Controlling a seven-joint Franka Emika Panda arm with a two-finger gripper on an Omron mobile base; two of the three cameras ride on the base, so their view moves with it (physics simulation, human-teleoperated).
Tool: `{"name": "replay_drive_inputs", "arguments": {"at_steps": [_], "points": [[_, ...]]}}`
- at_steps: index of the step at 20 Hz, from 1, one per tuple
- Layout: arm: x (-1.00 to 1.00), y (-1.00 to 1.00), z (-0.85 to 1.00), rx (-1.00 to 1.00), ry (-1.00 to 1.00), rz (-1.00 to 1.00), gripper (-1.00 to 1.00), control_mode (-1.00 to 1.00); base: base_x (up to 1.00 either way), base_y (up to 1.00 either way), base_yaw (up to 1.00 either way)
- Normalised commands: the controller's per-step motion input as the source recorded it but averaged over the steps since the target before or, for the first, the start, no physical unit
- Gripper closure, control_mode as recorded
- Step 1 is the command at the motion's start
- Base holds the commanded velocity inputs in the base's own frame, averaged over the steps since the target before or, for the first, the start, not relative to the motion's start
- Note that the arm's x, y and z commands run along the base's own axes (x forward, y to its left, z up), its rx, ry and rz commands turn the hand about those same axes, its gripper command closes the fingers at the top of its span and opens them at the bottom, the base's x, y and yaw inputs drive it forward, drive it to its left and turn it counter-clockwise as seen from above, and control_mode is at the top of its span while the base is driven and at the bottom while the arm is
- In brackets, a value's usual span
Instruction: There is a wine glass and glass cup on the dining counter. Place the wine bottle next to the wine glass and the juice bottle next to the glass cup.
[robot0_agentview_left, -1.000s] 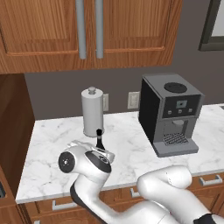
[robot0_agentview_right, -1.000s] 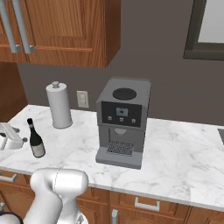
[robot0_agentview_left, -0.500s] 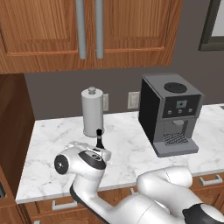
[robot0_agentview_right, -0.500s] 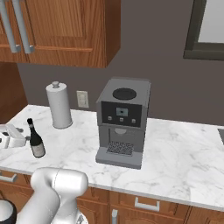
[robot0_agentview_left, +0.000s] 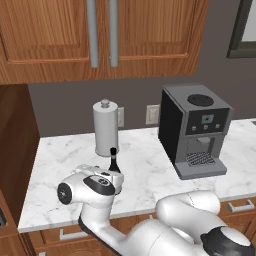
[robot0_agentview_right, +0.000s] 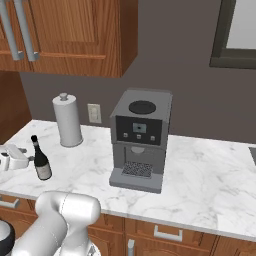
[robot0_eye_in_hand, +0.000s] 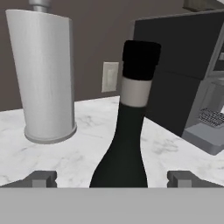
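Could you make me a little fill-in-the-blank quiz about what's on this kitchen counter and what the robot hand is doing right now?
1. The gripper is ____, with a finger on each side of the wine bottle.
2. The wine bottle stands ____ on the marble counter.
3. The tall white roll behind the bottle is a ____ roll.
4. The dark boxy appliance is a ____ machine.

Missing words: open; upright; paper towel; coffee

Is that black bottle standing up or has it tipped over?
Upright. The wine bottle stands on its base on the marble counter, neck straight up, beside the paper towel roll.
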Motion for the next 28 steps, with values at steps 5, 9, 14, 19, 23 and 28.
{"name": "replay_drive_inputs", "arguments": {"at_steps": [5,9,14,19,23,28], "points": [[0.06,0.0,-0.02,-0.03,0.0,0.0,-1.0,-1.0,0.0,0.0,0.0],[0.06,0.0,0.0,-0.01,0.0,0.0,-1.0,-1.0,0.0,0.0,0.0],[0.06,-0.01,0.0,0.0,0.0,0.0,-1.0,-1.0,0.0,0.0,0.0],[0.03,-0.08,-0.01,0.0,0.0,0.02,-1.0,-1.0,0.0,0.0,0.0],[0.03,-0.13,-0.03,0.0,0.0,0.01,-1.0,-1.0,0.0,0.0,0.0],[0.08,-0.17,-0.04,0.0,0.0,0.0,-1.0,-1.0,0.0,0.0,0.0]]}}
